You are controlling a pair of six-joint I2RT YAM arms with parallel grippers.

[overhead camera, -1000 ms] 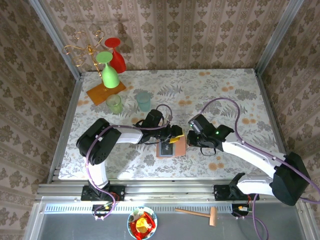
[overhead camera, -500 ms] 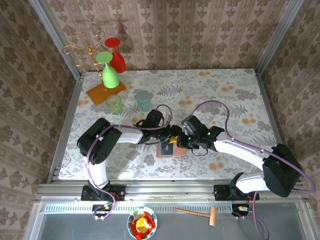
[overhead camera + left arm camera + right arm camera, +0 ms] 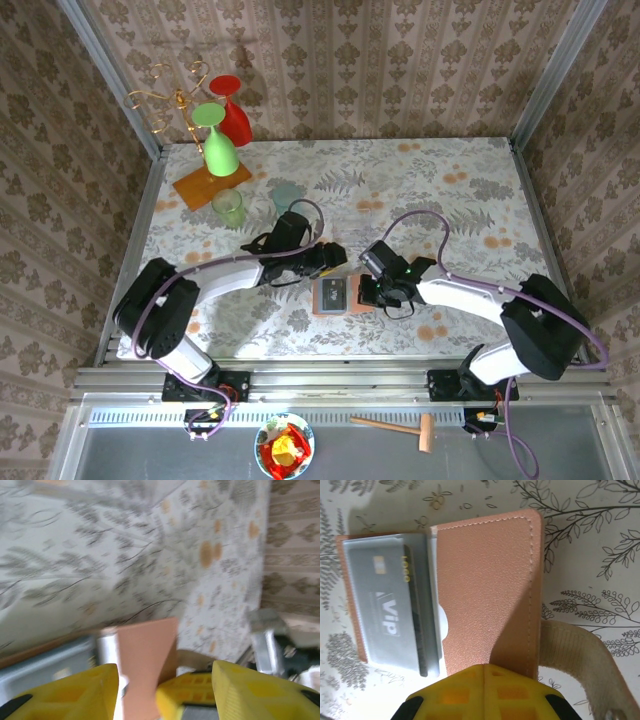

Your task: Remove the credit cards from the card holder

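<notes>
Lying open in the lower middle of the overhead frame, the card holder (image 3: 335,297) rests on the flowered counter (image 3: 450,190), and nothing is out of it yet. A second ago the left fingers (image 3: 332,258) hung right over it; they have since drawn back toward the upper left and now sit apart from it. The right fingers (image 3: 366,291) have meanwhile swung in from the right and clenched at its right edge. I read that as a swap of roles, the right arm steadying the holder so that a card can be pulled.

From above, the pocket is just a dark patch. The right wrist view is clearer: the salmon flap of the card holder (image 3: 485,580) sits in the middle, and at the left a grey credit card (image 3: 385,615) with white print is tucked under a cloudy sleeve. The right fingers (image 3: 485,690) close together at the flap's lower edge, though I cannot tell whether they pinch it or press on it. A tan strap (image 3: 570,655) trails off at the lower right.

The left wrist view is blurred, but the left fingers (image 3: 70,692) are spread and gripping nothing.
</notes>
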